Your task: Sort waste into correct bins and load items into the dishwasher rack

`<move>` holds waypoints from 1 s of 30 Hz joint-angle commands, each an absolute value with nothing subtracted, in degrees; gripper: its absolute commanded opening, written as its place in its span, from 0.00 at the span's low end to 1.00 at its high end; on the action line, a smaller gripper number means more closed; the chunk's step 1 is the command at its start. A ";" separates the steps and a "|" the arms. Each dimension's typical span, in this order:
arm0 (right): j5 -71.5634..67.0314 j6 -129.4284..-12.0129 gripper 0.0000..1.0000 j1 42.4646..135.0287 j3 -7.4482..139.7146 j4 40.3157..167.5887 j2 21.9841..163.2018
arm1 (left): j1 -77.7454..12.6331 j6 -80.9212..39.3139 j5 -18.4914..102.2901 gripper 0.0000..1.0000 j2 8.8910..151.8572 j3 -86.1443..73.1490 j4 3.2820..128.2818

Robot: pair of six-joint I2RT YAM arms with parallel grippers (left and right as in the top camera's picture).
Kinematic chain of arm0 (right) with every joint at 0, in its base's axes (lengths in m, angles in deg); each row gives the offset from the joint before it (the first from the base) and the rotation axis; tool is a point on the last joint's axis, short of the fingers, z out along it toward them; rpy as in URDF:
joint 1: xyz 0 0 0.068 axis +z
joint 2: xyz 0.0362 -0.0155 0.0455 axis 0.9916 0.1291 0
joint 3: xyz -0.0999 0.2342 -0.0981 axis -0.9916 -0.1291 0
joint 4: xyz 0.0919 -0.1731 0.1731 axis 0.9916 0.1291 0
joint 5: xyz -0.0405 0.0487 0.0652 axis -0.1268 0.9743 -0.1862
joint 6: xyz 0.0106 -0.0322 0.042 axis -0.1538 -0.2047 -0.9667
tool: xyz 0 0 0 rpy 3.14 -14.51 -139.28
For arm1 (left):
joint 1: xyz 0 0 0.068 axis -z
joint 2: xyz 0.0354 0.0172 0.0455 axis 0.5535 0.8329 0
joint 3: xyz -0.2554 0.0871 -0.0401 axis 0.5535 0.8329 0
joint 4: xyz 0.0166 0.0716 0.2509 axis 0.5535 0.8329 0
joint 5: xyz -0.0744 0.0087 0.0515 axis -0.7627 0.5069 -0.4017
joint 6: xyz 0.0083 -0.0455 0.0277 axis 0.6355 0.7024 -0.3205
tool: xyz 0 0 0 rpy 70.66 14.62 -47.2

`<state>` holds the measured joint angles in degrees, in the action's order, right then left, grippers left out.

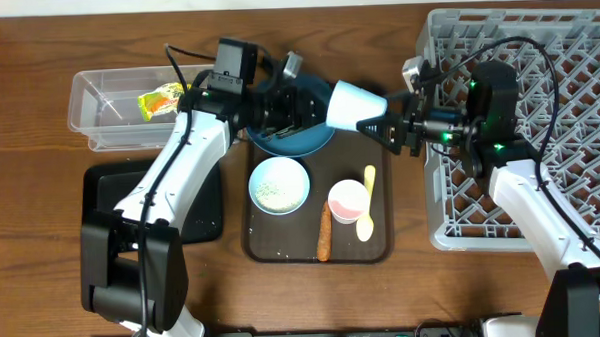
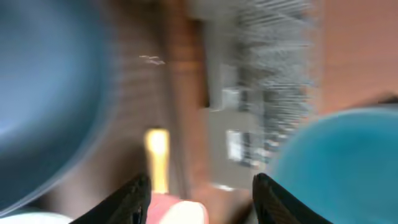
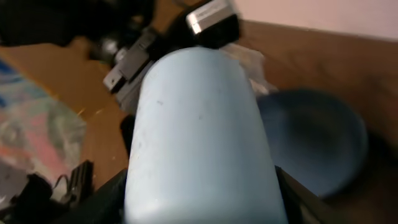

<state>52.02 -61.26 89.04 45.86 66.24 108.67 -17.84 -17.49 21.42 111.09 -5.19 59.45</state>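
My right gripper [image 1: 387, 125] is shut on the light blue cup [image 1: 353, 105] and holds it on its side above the table, left of the grey dishwasher rack [image 1: 538, 110]. In the right wrist view the cup [image 3: 199, 137] fills the space between the fingers. My left gripper [image 1: 308, 110] is open and empty above the dark blue plate [image 1: 291, 139]; its view is blurred. The white bowl [image 1: 279, 184], pink cup [image 1: 347, 200], pale yellow spoon [image 1: 366, 208] and carrot stick [image 1: 324, 235] lie on the brown serving tray [image 1: 283, 251]. The yellow-green wrapper [image 1: 161, 100] lies in the clear tub [image 1: 98, 115].
The black tray [image 1: 106, 190] lies at the left, partly under my left arm. A whitish crumpled bit [image 3: 247, 57] shows behind the cup in the right wrist view. The two arms are close together over the plate.
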 commanded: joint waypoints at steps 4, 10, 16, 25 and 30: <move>42.57 -64.91 0.38 88.04 46.58 69.54 108.65 | -20.85 -21.95 38.77 0.57 109.72 -5.82 62.49; 36.54 -67.16 0.29 86.29 46.58 71.70 106.05 | -23.28 -23.00 40.61 0.57 106.66 -5.82 64.68; 23.16 -65.80 0.08 83.88 46.71 79.40 98.81 | -23.47 -25.78 48.92 0.57 104.25 -5.82 69.81; 0.56 -62.70 0.01 74.48 53.03 100.95 89.33 | -23.58 -27.94 52.70 0.58 102.99 -5.82 74.82; -11.70 -60.67 0.01 67.40 61.29 112.18 89.70 | -23.56 -28.05 52.67 0.57 102.90 -5.82 74.80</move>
<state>-0.24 -62.83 70.66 56.75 110.13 90.09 -23.39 -26.89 51.56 104.30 -5.19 74.69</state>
